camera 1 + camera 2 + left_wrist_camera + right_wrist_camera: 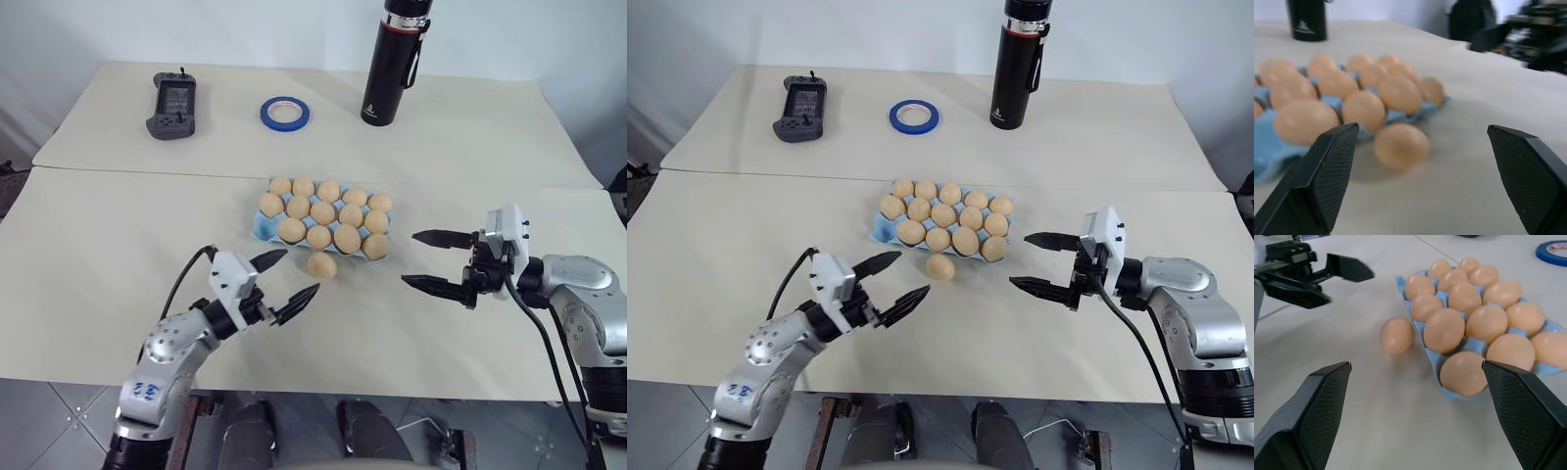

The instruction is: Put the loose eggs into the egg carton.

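- Across the cream table (108,245), the scene is set at center, with a seam running between two tabletops.
- At center, the egg carton (263,228), light blue, carries fourteen eggs; its cup at the 7 o'clock corner is empty.
- At 1 o'clock, a black bottle (396,61) stands upright; the handheld controller (172,105) lies at 10 o'clock.
- At 4 o'clock of the carton, the right gripper (428,259) hovers with fingers spread wide, gripping nothing.
- At 7 o'clock, the left gripper (283,280) is likewise spread wide and empty.
- Blue tape ring (285,113) lies at 11 o'clock.
- One loose egg (321,264) lies on the table just beside the carton's 6 o'clock edge.
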Robot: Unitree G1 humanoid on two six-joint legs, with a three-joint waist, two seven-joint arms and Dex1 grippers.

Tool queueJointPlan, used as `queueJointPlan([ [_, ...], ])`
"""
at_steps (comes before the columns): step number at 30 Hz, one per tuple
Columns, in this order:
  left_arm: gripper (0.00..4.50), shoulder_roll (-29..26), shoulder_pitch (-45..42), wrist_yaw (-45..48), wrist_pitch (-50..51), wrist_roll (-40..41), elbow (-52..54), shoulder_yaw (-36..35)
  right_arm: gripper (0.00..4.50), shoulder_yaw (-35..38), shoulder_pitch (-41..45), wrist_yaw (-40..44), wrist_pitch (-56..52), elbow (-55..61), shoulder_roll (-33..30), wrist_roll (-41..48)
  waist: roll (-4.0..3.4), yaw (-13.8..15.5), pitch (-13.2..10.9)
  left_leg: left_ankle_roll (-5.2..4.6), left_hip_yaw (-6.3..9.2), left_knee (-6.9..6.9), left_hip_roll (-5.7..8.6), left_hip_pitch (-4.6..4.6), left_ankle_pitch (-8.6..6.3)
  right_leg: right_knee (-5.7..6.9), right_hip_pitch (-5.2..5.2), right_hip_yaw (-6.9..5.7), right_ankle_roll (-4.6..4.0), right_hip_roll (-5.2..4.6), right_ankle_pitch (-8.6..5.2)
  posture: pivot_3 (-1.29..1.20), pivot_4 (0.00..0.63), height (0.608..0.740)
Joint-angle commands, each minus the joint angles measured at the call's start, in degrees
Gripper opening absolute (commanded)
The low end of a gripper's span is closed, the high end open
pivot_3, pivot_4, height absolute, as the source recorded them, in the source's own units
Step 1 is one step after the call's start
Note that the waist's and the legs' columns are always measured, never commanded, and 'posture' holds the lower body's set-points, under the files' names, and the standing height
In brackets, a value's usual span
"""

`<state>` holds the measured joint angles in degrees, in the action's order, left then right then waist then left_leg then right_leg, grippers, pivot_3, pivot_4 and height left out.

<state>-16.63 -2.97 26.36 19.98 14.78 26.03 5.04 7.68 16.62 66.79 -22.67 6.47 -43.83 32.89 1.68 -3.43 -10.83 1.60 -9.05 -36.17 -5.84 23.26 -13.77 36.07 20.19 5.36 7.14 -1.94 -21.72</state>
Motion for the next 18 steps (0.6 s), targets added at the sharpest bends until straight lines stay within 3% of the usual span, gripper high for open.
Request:
queueJointPlan([
  [1,4.49,2.24,-1.60,-5.29,-1.05,-6.35,-0.45,4.23,4.50,2.01,0.27,0.13,0.04,1.78,-1.09,0.98,0.00,0.12,0.00,-0.02,0.01,-0.01,0.00,0.00,0.01,0.00,-0.02,0.00,0.01,0.00,0.00,0.00,0.150,0.740],
  [9,4.49,8.18,-6.77,-12.73,1.54,-13.23,-7.35,8.39,4.50,1.74,0.65,0.53,0.00,1.70,-1.33,0.89,0.00,0.36,0.00,-0.07,0.02,-0.02,0.05,0.00,0.05,0.00,-0.06,-0.02,0.03,-0.06,0.02,0.00,0.150,0.740],
  [18,4.49,10.69,-11.27,-11.57,4.13,-14.29,-11.93,11.69,4.50,1.93,0.40,0.68,-0.04,1.59,-1.61,0.87,-0.02,0.46,0.01,-0.05,0.03,-0.03,0.06,0.00,0.06,0.02,-0.05,-0.03,0.06,-0.04,0.04,0.00,0.150,0.740],
])
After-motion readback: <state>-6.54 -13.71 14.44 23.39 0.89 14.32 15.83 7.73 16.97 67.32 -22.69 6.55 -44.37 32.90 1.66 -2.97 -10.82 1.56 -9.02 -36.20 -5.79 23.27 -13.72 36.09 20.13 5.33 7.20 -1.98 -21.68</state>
